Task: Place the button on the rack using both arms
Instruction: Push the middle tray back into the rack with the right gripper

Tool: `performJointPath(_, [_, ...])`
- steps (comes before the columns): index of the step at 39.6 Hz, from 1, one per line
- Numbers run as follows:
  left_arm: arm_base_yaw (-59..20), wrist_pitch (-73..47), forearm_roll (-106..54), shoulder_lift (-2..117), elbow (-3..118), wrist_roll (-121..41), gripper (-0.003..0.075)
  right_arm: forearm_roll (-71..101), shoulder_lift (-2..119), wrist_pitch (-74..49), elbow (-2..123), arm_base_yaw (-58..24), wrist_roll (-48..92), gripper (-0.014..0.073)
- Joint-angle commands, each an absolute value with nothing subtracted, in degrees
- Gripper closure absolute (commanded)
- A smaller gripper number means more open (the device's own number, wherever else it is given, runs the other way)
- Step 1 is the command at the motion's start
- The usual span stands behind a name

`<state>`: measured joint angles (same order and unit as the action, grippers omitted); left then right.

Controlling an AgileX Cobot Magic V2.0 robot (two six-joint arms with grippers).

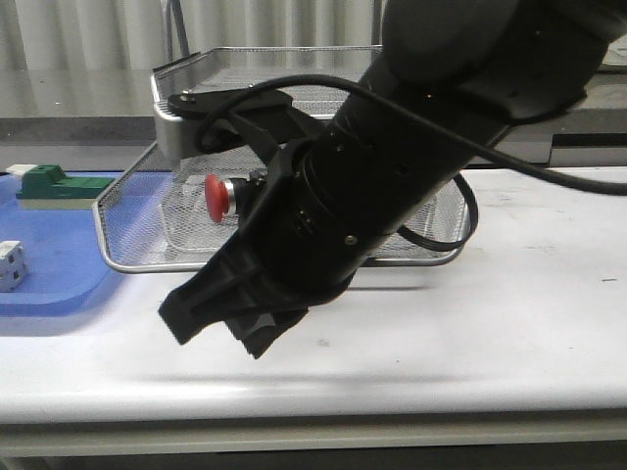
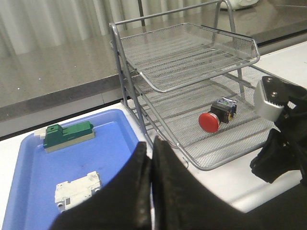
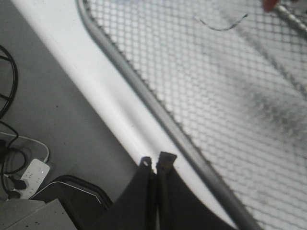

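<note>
Item: button [image 2: 214, 116], lying in rack [image 2: 192, 72] bottom tier. I am judging it light, rigid, roll-prone; best gripped across black body. Left gripper [image 2: 149, 158] and right gripper [image 3: 156, 165] clenched, empty.

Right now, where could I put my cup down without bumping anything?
The white table right of the rack is bare. The blue tray has room between the green block and the rack. The rack's front, by the button, is crowded with arms.

At your frame's centre right, the red-headed push-button switch [image 2: 217, 115] lies on the silver wire-mesh rack's [image 2: 192, 72] lowest tier; your black left gripper [image 2: 151, 158], bottom centre, is closed.
</note>
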<state>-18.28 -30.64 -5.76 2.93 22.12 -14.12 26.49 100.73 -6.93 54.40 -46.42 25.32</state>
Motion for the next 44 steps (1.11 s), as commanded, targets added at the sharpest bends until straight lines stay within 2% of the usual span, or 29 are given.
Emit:
performJointPath(1, [-18.15, -25.67, -6.52, 3.7, 23.47, -13.57, 0.0739, 27.08, 98.46, -4.31, 56.43, -45.09, 26.01, 0.0654])
performJointPath(31, [-18.15, -25.67, -6.52, 3.7, 23.47, -13.57, 0.0739, 26.96, 101.47, -5.13, 64.05, -39.12, 26.01, 0.0654])
performJointPath(44, [-18.15, -25.67, -6.52, 3.7, 23.47, -13.57, 0.0739, 26.74, 105.23, -6.66, 71.01, -36.28, 26.01, 0.0654])
